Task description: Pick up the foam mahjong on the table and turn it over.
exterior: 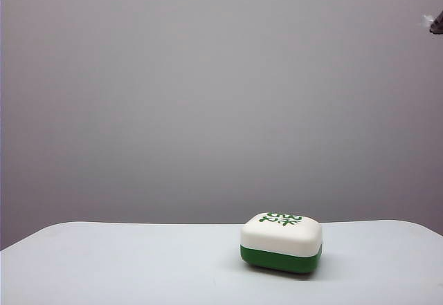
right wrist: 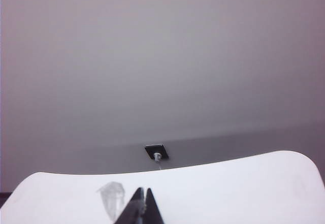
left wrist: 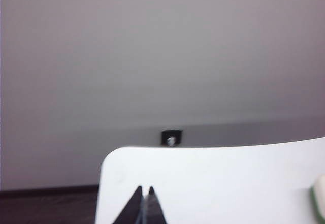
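The foam mahjong (exterior: 282, 241) lies flat on the white table (exterior: 104, 263), right of centre, white half with the green character up and green half underneath. Of my grippers, only the right one's tips show in the exterior view. In the left wrist view my left gripper (left wrist: 144, 188) is shut and empty, its dark tips together over the table (left wrist: 213, 183) near a rounded corner; a sliver of the mahjong (left wrist: 320, 201) shows at the picture's edge, well apart from the tips. My right gripper (right wrist: 142, 189) is also shut above the table (right wrist: 228, 188), with a thin, see-through whitish piece at its tips; the mahjong is out of that view.
A plain grey wall stands behind the table. A small dark wall fitting (left wrist: 171, 137) (right wrist: 156, 152) sits low on it. Dark floor (left wrist: 45, 206) shows past the table's corner. The thin, see-through whitish piece sticks out beside the right tips.
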